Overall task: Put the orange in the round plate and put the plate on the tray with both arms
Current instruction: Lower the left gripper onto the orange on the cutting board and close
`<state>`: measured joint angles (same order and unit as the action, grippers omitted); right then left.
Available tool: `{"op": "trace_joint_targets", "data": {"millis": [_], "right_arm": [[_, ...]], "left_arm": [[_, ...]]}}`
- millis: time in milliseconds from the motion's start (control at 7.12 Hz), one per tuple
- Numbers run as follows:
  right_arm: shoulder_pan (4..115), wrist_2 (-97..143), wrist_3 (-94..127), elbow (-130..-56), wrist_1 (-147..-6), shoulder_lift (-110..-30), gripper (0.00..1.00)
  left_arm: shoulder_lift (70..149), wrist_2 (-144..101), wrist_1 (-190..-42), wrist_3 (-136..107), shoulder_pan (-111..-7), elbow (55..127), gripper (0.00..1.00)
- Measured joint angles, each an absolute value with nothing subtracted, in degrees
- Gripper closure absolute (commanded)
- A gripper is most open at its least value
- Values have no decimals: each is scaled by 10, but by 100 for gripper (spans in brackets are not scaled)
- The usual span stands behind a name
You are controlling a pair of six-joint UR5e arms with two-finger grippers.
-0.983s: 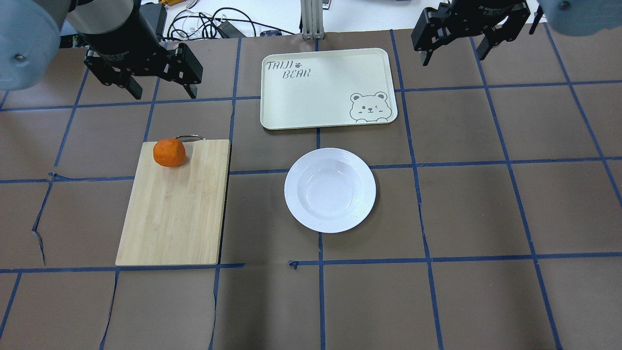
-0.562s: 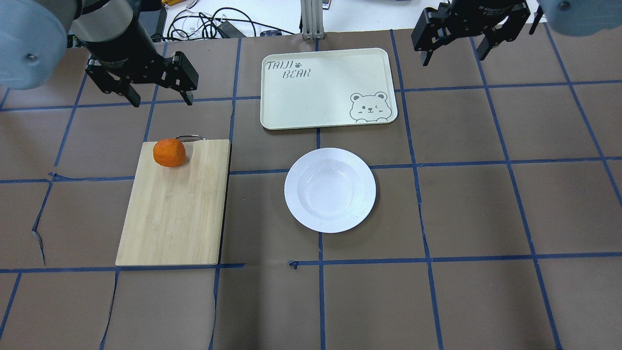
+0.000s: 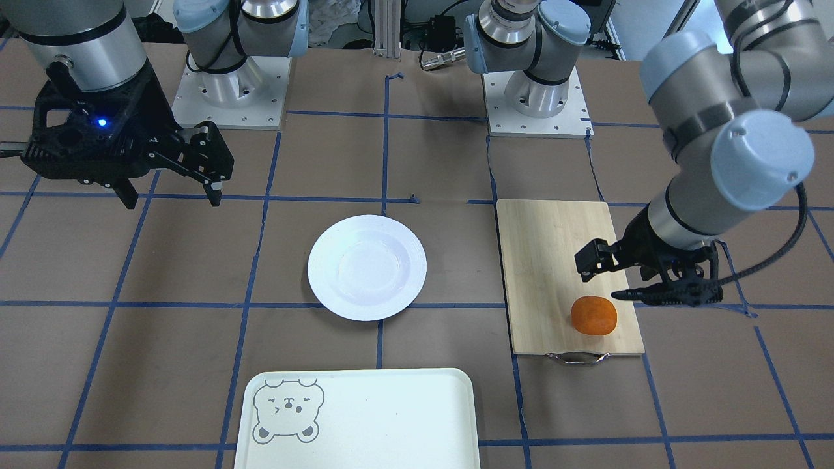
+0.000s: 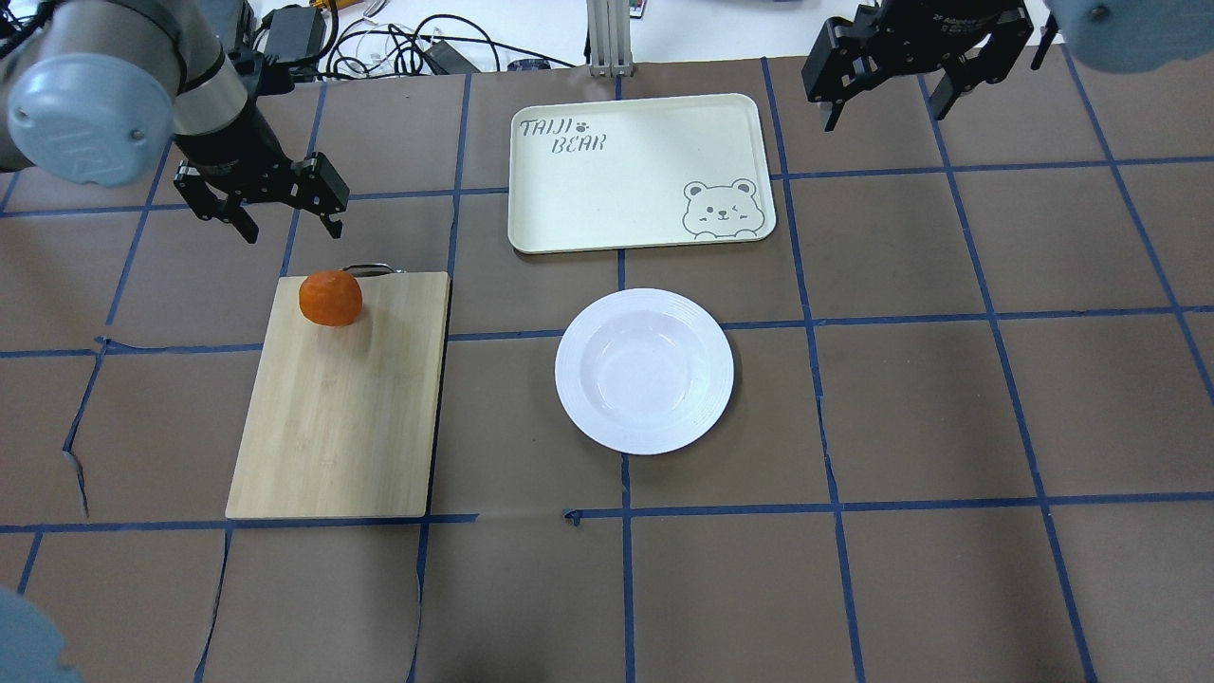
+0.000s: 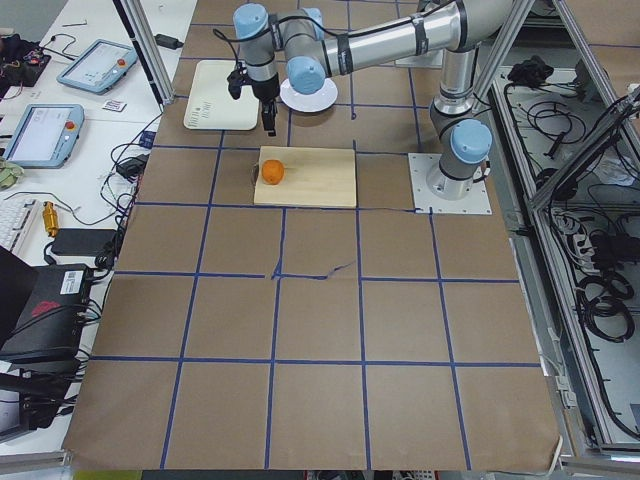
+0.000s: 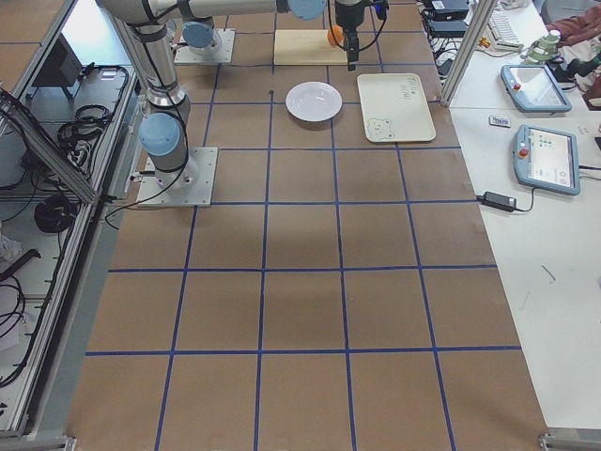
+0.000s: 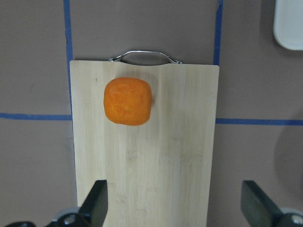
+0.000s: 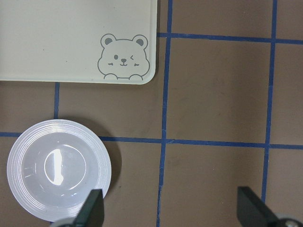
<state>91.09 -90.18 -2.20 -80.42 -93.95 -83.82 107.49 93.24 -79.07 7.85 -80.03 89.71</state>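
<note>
The orange point(image 4: 330, 298) sits on a bamboo cutting board point(image 4: 341, 417), at the end with the metal handle. My left gripper point(image 4: 292, 228) hangs open above that end, clear of the orange point(image 7: 128, 101), which shows ahead of its spread fingers point(image 7: 97, 205) in the left wrist view. The round plate point(image 4: 645, 371) lies empty mid-table. Beyond it is the tray point(image 4: 626, 180), bare, with its bear drawing. My right gripper point(image 4: 887, 112) is open and high at the far right, off the tray's corner. The right wrist view takes in the plate point(image 8: 58, 170) and tray point(image 8: 57, 38).
The table is brown with a blue tape grid. Cables and a metal post point(image 4: 607, 38) lie past its far edge. The arm bases point(image 3: 534, 98) stand on the robot's side. Tablets point(image 6: 545, 155) rest on side benches.
My left gripper has come down and moved nearer the orange, still open. The right gripper, orange, plate and tray have stayed put.
</note>
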Motion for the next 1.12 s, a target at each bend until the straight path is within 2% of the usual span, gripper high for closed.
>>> {"op": "trace_joint_targets", "data": {"millis": [421,702,983,1124], "right_arm": [[911,-902,-23,-804,-940,-838,0],[911,-902,-23,-804,-940,-838,0],[911,-902,-23,-804,-940,-838,0],[911,-902,-23,-804,-940,-838,0]], "left_arm": [[1178,941,-757,90,-793,891,0],[1220,967,-775,94,-793,871,1],[1234,973,-782,92,-794,868,47],[1235,970,-783,90,-794,868,62]]}}
